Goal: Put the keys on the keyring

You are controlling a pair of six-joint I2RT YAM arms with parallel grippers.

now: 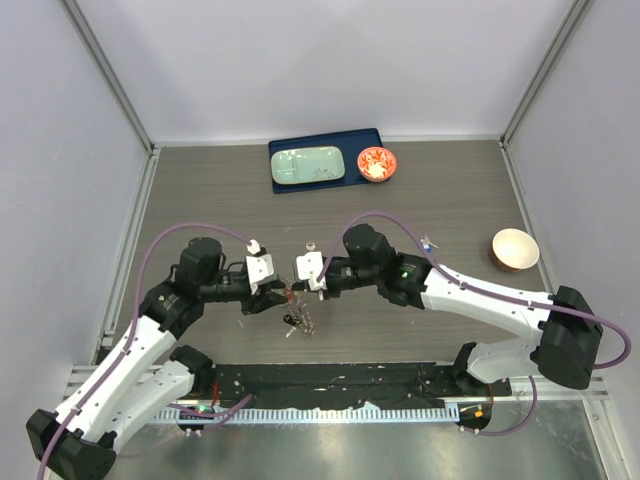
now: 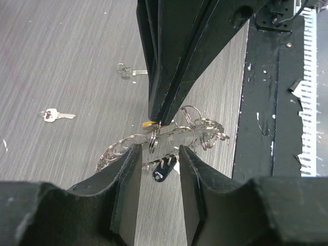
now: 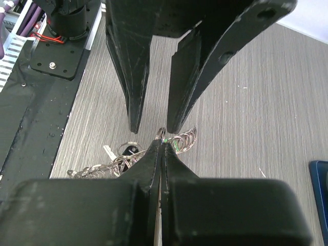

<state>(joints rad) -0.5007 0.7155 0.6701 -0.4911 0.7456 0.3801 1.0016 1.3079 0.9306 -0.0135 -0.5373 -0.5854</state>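
We see the left gripper (image 2: 159, 149) and right gripper (image 3: 160, 146) meeting tip to tip over the keyring (image 2: 187, 137), leaving barely a gap, while the table (image 1: 450, 200) around lies open but for stray keys (image 2: 56, 115), the far tray (image 1: 358, 140) and tan bowl (image 1: 515, 248).

Robotics lab cell: pale partition walls (image 1: 330, 60) are enclosing a grey bench (image 1: 450, 190), with the left arm (image 1: 130, 350) and right arm (image 1: 480, 300) sitting bolted at six o'clock.

silver keyring (image 2: 169, 139), yellow-headed key (image 2: 147, 123), grey wood-grain table (image 2: 61, 51), navy tray (image 1: 320, 139)
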